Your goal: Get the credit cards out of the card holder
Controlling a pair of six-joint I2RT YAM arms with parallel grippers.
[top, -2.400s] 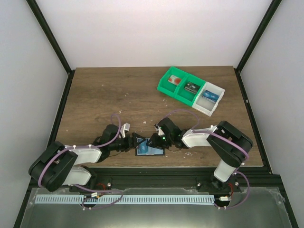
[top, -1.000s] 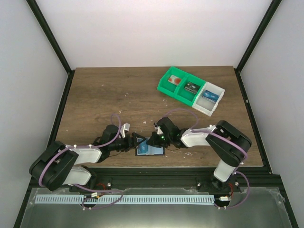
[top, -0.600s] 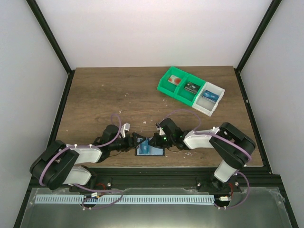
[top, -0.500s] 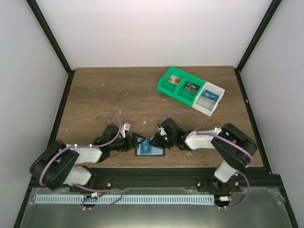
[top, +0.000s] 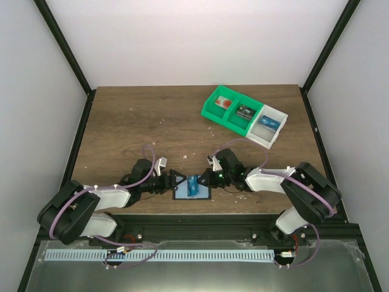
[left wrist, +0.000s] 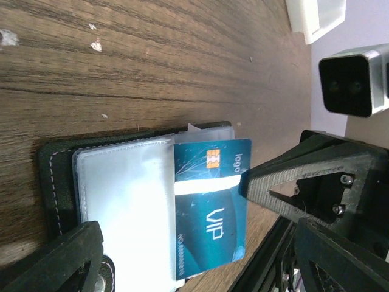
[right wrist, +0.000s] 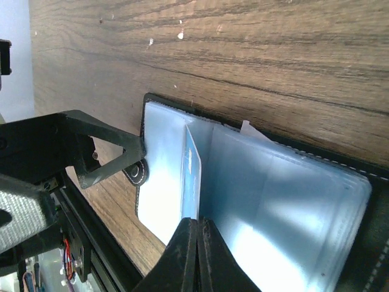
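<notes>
Two robot arms meet over a small black card holder (top: 194, 196) lying open on the wooden worktop (top: 134, 121). We see the holder directly between the two pincers, its pale blue-grey inner panels facing up. The left pincer (top: 178, 181) stands wide, with one finger on either side of the holder's nearer end. We cannot tell whether it presses on the black edge. The right pincer (right wrist: 196, 226) is closed tight on the edge of a blue credit card (left wrist: 213, 194) marked VIP, with a gold chip.

Compared with the view from half a second ago, the right arm has swung outward to its own right, and its wrist has drawn back from the holder. The card lay as a narrow strip further left in the holder then. From above it now shows as a narrow, tilted strip just in front of the right pincer's tips. From the left wrist, much of the card sits out past the sleeve, while one long edge is tucked under the clear panel.

We judge that the pull is working: the card is coming out but is not yet free. Well beyond the right pincer, a green-and-white tray of bins (top: 210, 101) holds small items.
</notes>
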